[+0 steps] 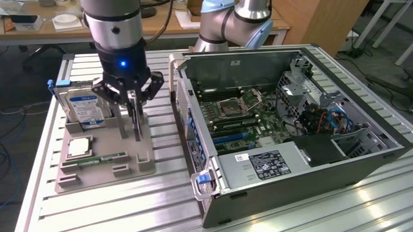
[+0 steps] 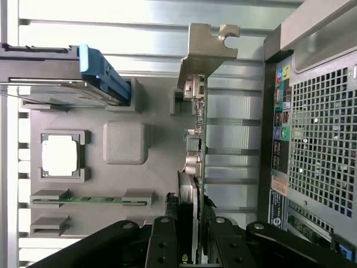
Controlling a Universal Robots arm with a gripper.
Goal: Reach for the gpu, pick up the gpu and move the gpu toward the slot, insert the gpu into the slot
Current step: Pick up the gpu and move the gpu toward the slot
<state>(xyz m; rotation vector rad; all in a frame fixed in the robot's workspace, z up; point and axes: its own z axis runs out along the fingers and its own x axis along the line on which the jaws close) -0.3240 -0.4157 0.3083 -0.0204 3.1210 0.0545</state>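
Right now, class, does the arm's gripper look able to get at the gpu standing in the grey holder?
Likely yes: the gripper sits over the gpu with its fingers on either side of the card's upper edge. The hard drive stands apart beside it, and nothing lies across the card.

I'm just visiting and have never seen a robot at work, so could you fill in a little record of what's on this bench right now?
tool: above the grey holder, closed on the gpu
gpu: standing on edge at the holder, metal bracket at one end; lifted or not, cannot tell
hard drive: upright in the holder, to the exterior view's left of the gpu
processor chip: lying flat in the holder
memory stick: lying in the holder
computer case: open, motherboard showing, on the exterior view's right
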